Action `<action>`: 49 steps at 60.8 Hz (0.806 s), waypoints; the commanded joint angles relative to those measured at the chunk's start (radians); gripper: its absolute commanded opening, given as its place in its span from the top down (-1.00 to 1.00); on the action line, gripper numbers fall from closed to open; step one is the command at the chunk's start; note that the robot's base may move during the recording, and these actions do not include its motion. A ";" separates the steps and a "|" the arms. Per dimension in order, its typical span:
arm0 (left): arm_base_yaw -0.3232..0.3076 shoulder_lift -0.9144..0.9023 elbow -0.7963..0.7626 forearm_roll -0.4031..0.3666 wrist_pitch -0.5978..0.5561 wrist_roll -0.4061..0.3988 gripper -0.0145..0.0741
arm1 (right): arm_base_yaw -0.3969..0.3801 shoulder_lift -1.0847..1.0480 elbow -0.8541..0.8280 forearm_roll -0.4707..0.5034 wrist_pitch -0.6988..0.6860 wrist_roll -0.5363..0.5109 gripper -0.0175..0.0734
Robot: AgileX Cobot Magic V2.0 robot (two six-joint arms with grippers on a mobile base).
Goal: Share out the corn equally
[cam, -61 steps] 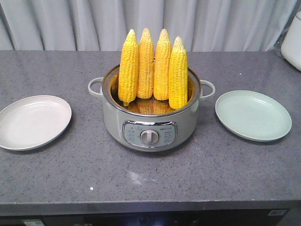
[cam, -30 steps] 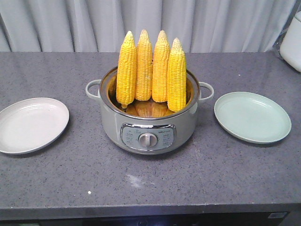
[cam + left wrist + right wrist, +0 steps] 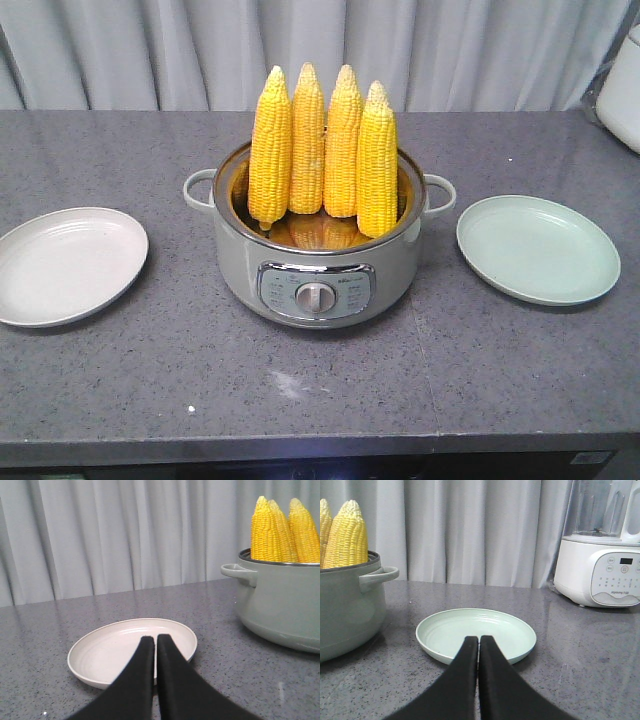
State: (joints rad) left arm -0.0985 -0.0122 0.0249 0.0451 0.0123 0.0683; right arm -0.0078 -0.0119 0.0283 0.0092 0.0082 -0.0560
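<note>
I am holding the left gripper (image 3: 156, 647) closed and empty facing the cream plate (image 3: 112, 647), the right gripper (image 3: 478, 645) likewise facing the green plate (image 3: 475, 625), with four corn cobs (image 3: 307, 140) standing tip-up in the electric pot (image 3: 400, 270) between, awaiting an even split

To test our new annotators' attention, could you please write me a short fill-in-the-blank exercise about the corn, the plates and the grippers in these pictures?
The pot holds ____ upright cobs of corn.
The left plate is white; the right plate is ____.
Both plates are ____.
The left gripper and right gripper are both ____.
Missing words: four; green; empty; shut.
</note>
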 commanded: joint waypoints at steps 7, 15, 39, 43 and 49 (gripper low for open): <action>-0.002 -0.014 0.010 -0.011 -0.075 -0.010 0.69 | -0.001 -0.007 0.011 -0.003 -0.079 -0.007 0.64; -0.002 -0.014 0.010 -0.011 -0.075 -0.010 0.69 | -0.001 -0.007 0.011 -0.003 -0.079 -0.007 0.64; -0.002 -0.014 0.010 -0.011 -0.075 -0.010 0.69 | -0.001 -0.007 0.011 -0.003 -0.084 -0.007 0.64; -0.002 -0.014 0.008 -0.011 -0.085 -0.010 0.69 | -0.001 -0.007 0.011 -0.003 -0.106 -0.007 0.64; -0.002 -0.014 0.004 -0.011 -0.082 -0.009 0.69 | -0.001 -0.007 0.010 -0.001 -0.135 -0.006 0.64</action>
State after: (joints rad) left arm -0.0985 -0.0122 0.0249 0.0451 0.0106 0.0683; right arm -0.0078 -0.0119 0.0283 0.0099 -0.0223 -0.0560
